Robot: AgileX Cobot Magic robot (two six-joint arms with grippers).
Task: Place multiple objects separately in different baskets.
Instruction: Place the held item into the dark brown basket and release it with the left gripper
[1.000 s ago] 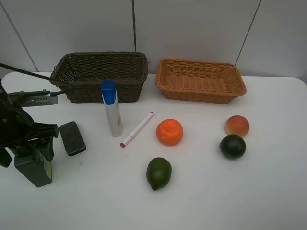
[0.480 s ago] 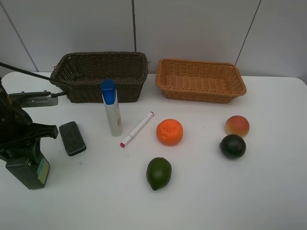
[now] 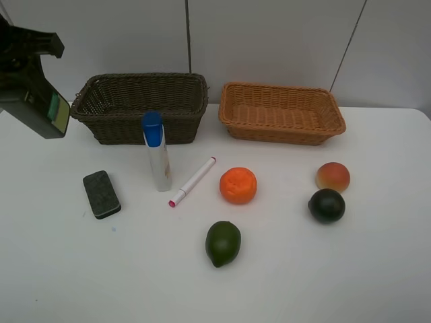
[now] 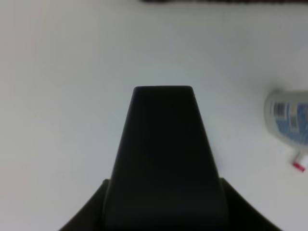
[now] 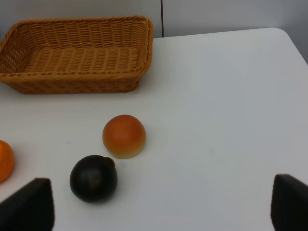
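Hoisted the dark green pump bottle (image 3: 35,102) way up, my left pincer (image 3: 25,52) clamped on it, to clear the rim of the dark brown basket (image 3: 135,129).

Lab-style test bench: bare white table (image 3: 377,269), plain grey panelled wall (image 3: 269,40) behind.

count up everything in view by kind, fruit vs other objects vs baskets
Fruit: 4 (bumpy orange, green lime, dark round fruit, peach)
Other objects: 4 (dark green pump bottle, black eraser block, blue-capped tube, pink-capped marker)
Baskets: 2 (dark brown basket, orange-tan basket)
Total: 10
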